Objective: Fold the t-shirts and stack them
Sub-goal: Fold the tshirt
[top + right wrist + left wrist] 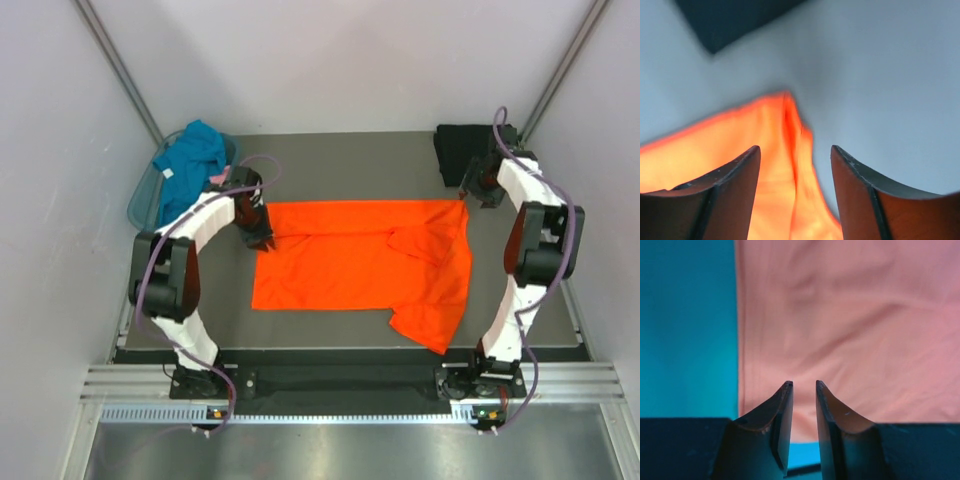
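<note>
At worktop point(330, 150) centre, orange t-shirt point(350, 265) lies spread, right side partly folded over. Left end effector point(262, 238) over its far-left corner, jaws narrowly apart. Right end effector point(466, 195) at far-right corner, jaws wide apart. Black t-shirt point(458, 152) far right.

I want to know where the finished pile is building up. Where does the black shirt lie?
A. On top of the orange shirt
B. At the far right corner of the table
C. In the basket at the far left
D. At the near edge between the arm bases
B: the black shirt lies at the far right corner of the table, while the basket at the far left holds a teal shirt.
</note>
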Tool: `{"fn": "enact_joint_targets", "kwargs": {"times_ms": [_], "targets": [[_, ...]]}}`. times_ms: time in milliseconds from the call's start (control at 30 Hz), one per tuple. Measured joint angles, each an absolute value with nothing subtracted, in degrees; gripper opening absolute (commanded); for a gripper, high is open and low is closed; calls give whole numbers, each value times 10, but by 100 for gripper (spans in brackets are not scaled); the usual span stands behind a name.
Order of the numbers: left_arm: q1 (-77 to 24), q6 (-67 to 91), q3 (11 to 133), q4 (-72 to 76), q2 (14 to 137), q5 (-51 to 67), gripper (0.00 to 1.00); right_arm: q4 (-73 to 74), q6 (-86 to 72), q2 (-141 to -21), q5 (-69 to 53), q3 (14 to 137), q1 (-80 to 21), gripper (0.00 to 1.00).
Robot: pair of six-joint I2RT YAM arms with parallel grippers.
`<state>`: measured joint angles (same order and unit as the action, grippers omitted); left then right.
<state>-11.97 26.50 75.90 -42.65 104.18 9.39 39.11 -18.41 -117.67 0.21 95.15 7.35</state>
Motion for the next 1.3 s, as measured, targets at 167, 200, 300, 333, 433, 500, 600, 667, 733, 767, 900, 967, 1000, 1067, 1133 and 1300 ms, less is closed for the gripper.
{"fn": "enact_joint_targets", "kwargs": {"times_ms": [167,200,300,333,433,500,600,667,733,767,900,967,1000,1067,1133,1300], "targets": [[-126,302,627,-439,925,76,28,425,-159,-1039,56,880,6,61],[-131,313,595,-440,899,67,28,425,-153,-1014,61,870,-15,61],[-149,347,522,-451,841,50,30,423,-135,-947,66,837,-82,62],[-155,360,500,-455,822,46,31,421,-132,-931,64,826,-102,62],[-158,388,466,-457,792,34,32,417,-126,-883,46,775,-151,63],[-158,404,459,-454,790,27,32,418,-126,-859,37,742,-170,65],[-158,421,455,-447,797,20,33,420,-126,-822,29,692,-194,66],[-158,430,445,-442,797,13,36,423,-127,-798,23,663,-206,66],[-158,437,433,-436,797,5,37,425,-127,-777,18,642,-211,67],[-158,440,429,-436,797,3,37,428,-127,-766,17,634,-213,67],[-158,449,427,-435,804,-8,39,429,-126,-737,15,623,-213,68],[-158,453,427,-435,808,-14,40,428,-126,-726,14,618,-213,68],[-158,455,427,-435,809,-17,40,429,-126,-721,14,615,-213,68],[-158,459,427,-435,812,-20,40,430,-126,-716,13,610,-213,68],[-158,464,427,-435,813,-20,40,430,-126,-716,11,606,-213,68],[-157,475,419,-426,815,-10,22,430,-125,-716,8,600,-213,69]]}}
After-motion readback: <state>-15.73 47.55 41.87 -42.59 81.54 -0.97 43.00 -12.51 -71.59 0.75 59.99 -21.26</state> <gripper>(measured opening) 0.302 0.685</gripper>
